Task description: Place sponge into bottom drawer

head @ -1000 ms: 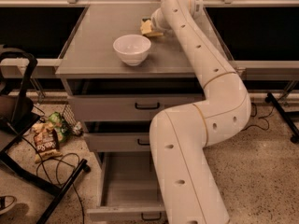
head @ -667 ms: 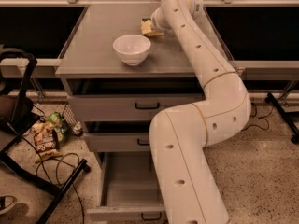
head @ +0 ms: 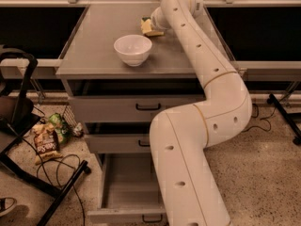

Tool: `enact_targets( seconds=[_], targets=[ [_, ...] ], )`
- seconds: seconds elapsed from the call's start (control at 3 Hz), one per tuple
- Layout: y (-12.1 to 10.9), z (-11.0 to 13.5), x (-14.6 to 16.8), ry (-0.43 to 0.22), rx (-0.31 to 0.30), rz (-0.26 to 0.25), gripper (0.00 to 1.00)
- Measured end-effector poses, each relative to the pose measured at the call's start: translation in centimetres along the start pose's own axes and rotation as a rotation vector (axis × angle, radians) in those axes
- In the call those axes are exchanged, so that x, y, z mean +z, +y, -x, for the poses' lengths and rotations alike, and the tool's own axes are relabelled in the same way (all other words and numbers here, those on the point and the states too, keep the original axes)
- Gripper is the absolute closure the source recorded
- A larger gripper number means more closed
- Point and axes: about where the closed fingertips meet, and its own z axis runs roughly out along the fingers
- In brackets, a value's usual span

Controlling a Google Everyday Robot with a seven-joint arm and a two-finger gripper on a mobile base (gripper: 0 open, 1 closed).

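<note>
The sponge [head: 149, 28], a small pale yellow block with a dark top, lies at the back of the grey cabinet top [head: 99, 41], behind and right of the white bowl [head: 133, 49]. My gripper [head: 154, 21] is at the end of the white arm, right at the sponge and mostly hidden by the wrist. The bottom drawer [head: 123, 214] is pulled open below the two shallower drawers, and its grey inside shows. The arm crosses in front of its right side.
Snack bags [head: 45, 140] and cables lie on the floor to the left of the cabinet. A black chair frame [head: 21, 107] stands at the far left. A black stand leg [head: 282, 112] is at the right. Dark windows run behind the cabinet.
</note>
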Motion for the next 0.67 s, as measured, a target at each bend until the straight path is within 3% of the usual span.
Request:
enact_targets(
  seconds=[0.33,0.67],
  targets=[
    [-0.3,3.0,-3.7,-0.017,-0.057,-0.023,1.00],
    [-1.8,5.2,-9.3,-0.009,-0.097,-0.055,1.00]
  ],
)
